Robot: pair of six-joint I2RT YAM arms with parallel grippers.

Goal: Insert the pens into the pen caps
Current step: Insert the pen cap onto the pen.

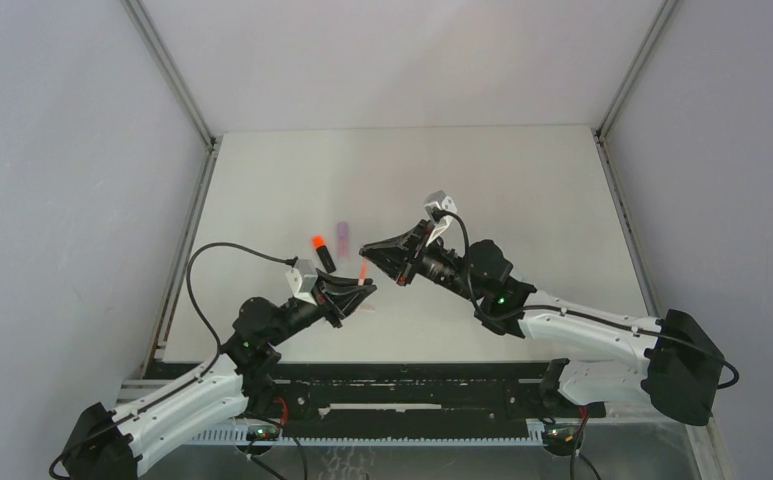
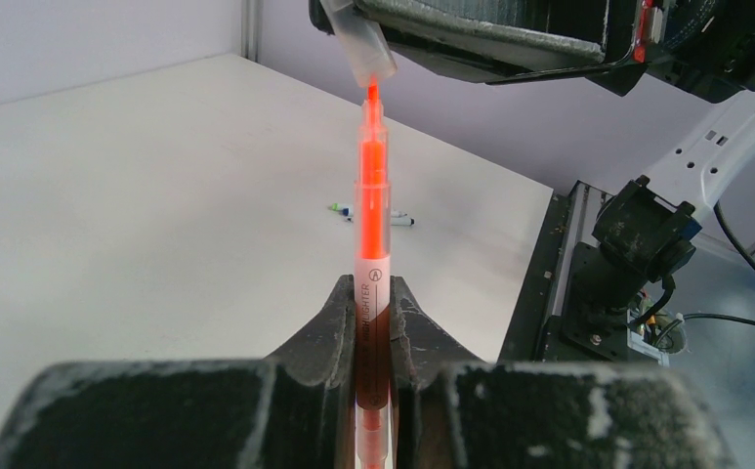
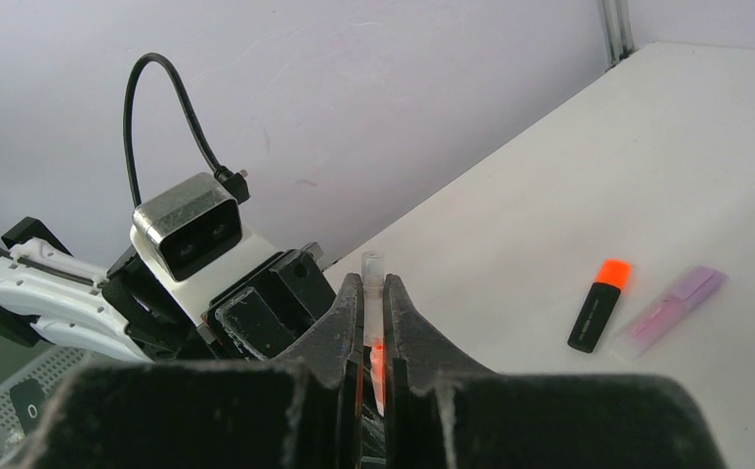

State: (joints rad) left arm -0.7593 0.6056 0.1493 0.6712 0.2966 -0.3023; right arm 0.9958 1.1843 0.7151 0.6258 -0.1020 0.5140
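Note:
My left gripper [image 1: 350,292] [image 2: 373,293] is shut on a thin pale pen with an orange core and orange tip [image 2: 371,186], which points up and away. My right gripper [image 1: 374,256] [image 3: 373,285] is shut on a pale clear cap [image 3: 372,269] [image 2: 365,54]. The pen's orange tip [image 3: 377,354] meets the cap's open end between the two grippers, above the table. A stubby black highlighter with an orange end [image 1: 322,252] [image 3: 599,305] and a lilac-pink highlighter [image 1: 343,235] [image 3: 668,311] lie side by side on the table beyond.
Two thin small pens [image 2: 373,216] lie on the white table [image 1: 522,190] near its front edge. The left arm's wrist camera [image 3: 192,230] is close in front of my right gripper. Grey walls enclose the table on three sides.

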